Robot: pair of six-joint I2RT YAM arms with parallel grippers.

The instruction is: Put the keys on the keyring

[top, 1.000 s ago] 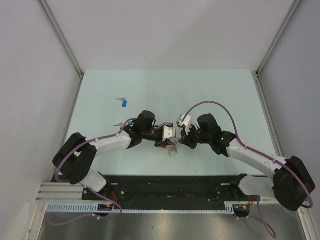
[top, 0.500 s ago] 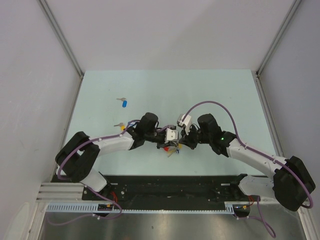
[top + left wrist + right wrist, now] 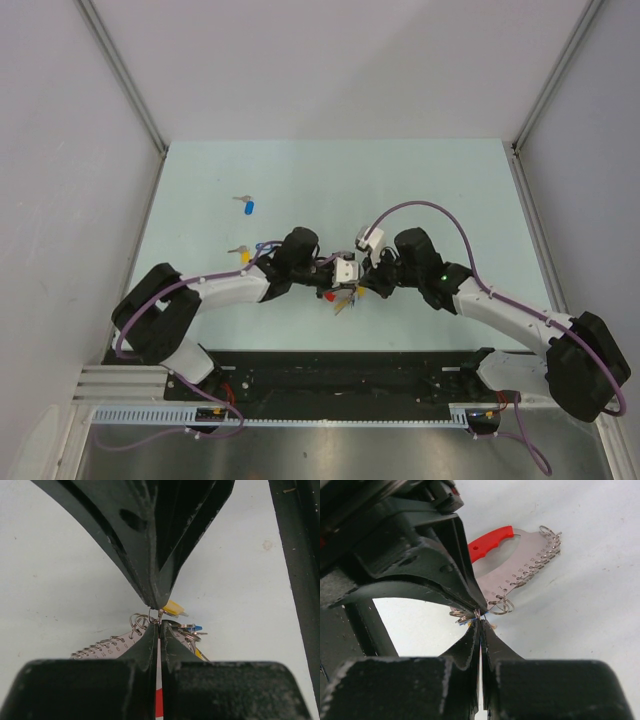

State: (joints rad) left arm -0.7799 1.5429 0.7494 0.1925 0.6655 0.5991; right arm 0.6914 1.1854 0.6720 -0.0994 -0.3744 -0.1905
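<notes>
My two grippers meet tip to tip low over the table centre. The left gripper (image 3: 159, 626) is shut, pinching a small split ring (image 3: 153, 616) of the keyring (image 3: 520, 565). The keyring has a red plastic arc (image 3: 490, 542) and a silvery numbered strip with several small rings. The right gripper (image 3: 480, 624) is shut on a thin metal ring, held against that ring. Blue- and yellow-tagged keys (image 3: 195, 628) hang beside the left fingers. In the top view the left gripper (image 3: 337, 289) and right gripper (image 3: 353, 291) hide most of the keyring (image 3: 331, 296).
A loose blue-tagged key (image 3: 248, 206) lies far left on the table. Another key with a yellow tag (image 3: 240, 252) lies beside the left arm's forearm. A black rail (image 3: 350, 370) runs along the near edge. Grey walls close in both sides.
The left gripper has moved a little to the right, closing up against the right gripper. The right arm has hardly moved.
</notes>
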